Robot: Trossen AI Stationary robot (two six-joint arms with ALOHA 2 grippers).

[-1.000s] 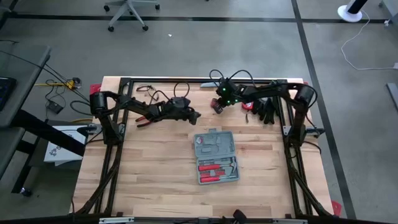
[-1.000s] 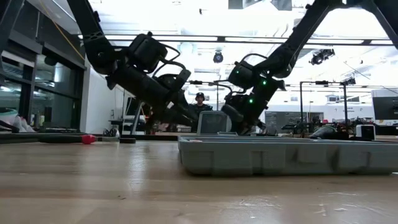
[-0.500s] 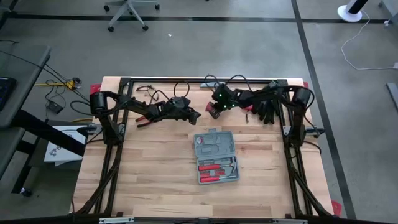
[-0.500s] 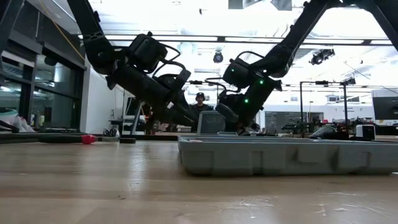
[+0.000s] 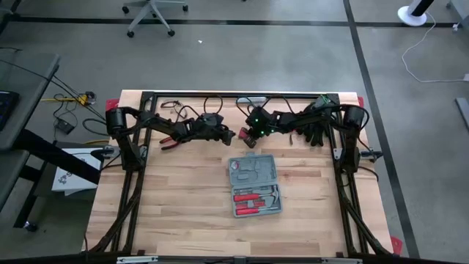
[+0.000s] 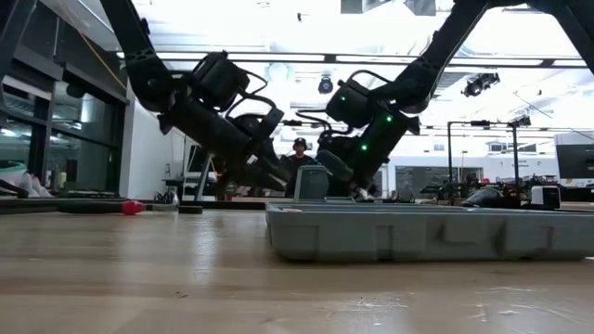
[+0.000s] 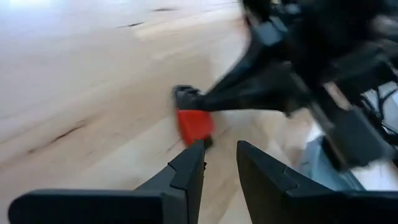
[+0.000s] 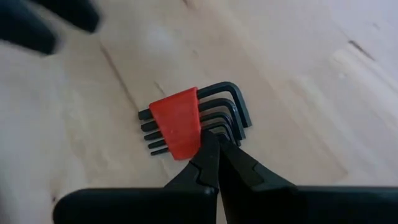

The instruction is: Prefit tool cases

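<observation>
jaws at the hex key set

the tool case (image 5: 254, 185) is seen lying open mid-desk (image 5: 176, 198). the right gripper (image 8: 219, 149), jaws pressed together, is set against the hex key set (image 8: 189, 119). the left gripper (image 7: 219, 155), jaws slightly apart, holds nothing.

Grey floor (image 5: 242, 51), office chair (image 5: 150, 13), seemingly bright ceiling lights.

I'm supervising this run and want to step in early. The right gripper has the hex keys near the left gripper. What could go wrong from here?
1. The right gripper is shut on the hex key set only at one edge, so the set might twist or slip out.
2. The left gripper waits very close by with a narrow gap, so the two could bump.
3. The open tool case lies apart from both, so a drop would likely land on the table.
</observation>
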